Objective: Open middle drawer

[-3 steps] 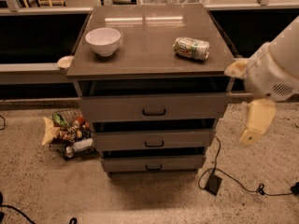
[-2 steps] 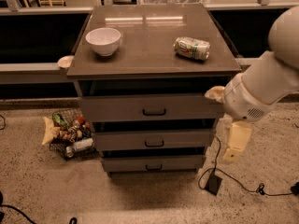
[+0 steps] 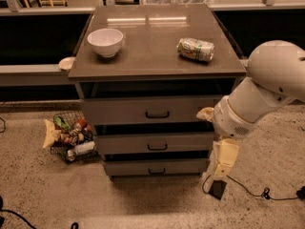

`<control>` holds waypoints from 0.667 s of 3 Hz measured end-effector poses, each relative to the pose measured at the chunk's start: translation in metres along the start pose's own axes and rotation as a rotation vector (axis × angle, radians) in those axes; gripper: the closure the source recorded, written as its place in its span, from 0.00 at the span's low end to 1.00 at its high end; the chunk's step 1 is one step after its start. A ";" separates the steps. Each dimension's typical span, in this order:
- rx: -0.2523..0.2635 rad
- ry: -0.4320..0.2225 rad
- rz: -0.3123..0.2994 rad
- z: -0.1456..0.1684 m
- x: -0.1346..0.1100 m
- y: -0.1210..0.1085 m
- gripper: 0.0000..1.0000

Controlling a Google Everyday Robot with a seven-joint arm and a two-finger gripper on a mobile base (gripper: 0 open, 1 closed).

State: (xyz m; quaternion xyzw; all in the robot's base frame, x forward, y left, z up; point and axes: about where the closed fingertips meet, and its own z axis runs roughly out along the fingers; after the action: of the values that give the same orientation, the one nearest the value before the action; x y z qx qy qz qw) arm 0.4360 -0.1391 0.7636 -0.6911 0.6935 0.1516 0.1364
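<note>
The middle drawer (image 3: 157, 143) is the second of three grey-brown fronts on the cabinet, shut flush, with a small dark handle (image 3: 157, 147) at its centre. The taller top drawer (image 3: 152, 110) is above it and the lowest drawer (image 3: 155, 166) below. My gripper (image 3: 220, 165) hangs down from the white arm (image 3: 262, 92) at the cabinet's right front corner, level with the lower two drawers and to the right of the middle drawer's handle. It touches no handle.
On the cabinet top (image 3: 152, 56) stand a white bowl (image 3: 105, 42) at the left and a can lying on its side (image 3: 196, 49) at the right. A wire basket of packets and bottles (image 3: 69, 136) sits on the floor left of the cabinet. A black cable (image 3: 248, 191) and small box (image 3: 218, 189) lie at the right.
My arm and gripper have moved left and down, from beside the cabinet's right side toward its front right corner. The drawers have not moved.
</note>
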 end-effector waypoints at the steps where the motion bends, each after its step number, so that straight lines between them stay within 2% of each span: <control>1: -0.002 0.018 0.018 0.013 0.010 -0.003 0.00; 2: 0.007 0.082 0.007 0.071 0.061 -0.019 0.00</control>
State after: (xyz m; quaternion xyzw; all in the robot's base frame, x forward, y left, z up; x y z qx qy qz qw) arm 0.4534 -0.1670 0.6738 -0.6936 0.7015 0.1213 0.1099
